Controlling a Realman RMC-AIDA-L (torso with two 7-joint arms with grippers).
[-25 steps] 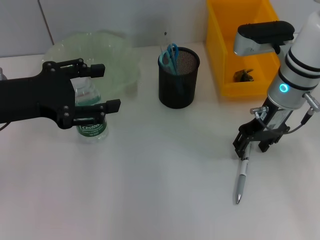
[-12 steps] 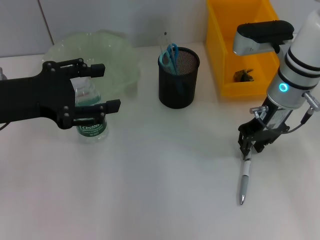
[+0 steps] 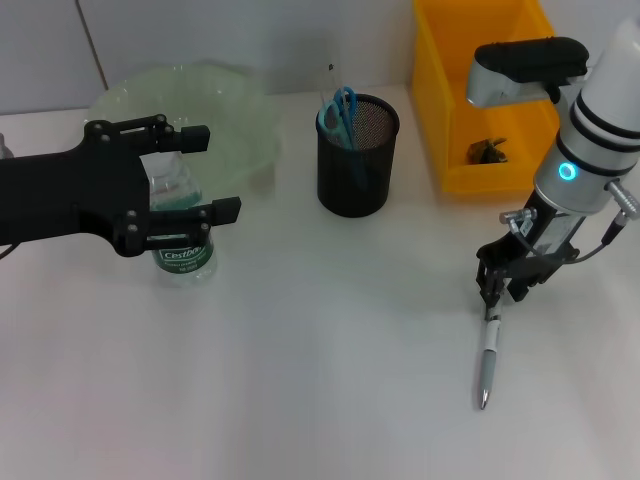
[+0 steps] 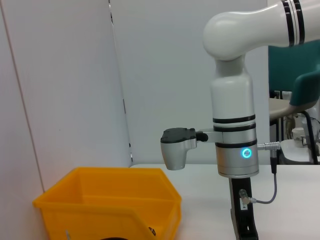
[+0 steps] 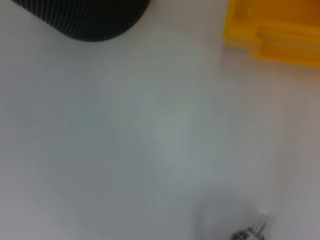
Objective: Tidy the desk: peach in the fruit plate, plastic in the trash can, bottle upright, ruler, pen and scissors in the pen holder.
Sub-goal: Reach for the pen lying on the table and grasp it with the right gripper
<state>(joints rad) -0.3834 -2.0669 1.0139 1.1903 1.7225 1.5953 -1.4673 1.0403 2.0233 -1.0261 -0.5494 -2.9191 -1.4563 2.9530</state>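
A silver pen (image 3: 487, 360) lies on the white desk at the right, and my right gripper (image 3: 503, 291) is shut on its upper end. The pen's end (image 5: 252, 230) also shows in the right wrist view. At the centre back, the black mesh pen holder (image 3: 357, 160) holds blue-handled scissors (image 3: 342, 106) and a clear ruler (image 3: 331, 80). A bottle (image 3: 184, 257) with a green label stands upright at the left. My left gripper (image 3: 205, 172) is open around its top. The green glass fruit plate (image 3: 215, 100) sits behind it. No peach shows.
A yellow bin (image 3: 478, 95) at the back right holds a small dark scrap (image 3: 487, 150). It also appears in the left wrist view as the yellow bin (image 4: 107, 205), with my right arm (image 4: 235, 130) beside it. The pen holder (image 5: 90, 20) and bin (image 5: 275, 30) appear in the right wrist view.
My right gripper's fingers have closed together on the pen's upper end, and the pen has shifted slightly to the right. The left arm and bottle have not moved.
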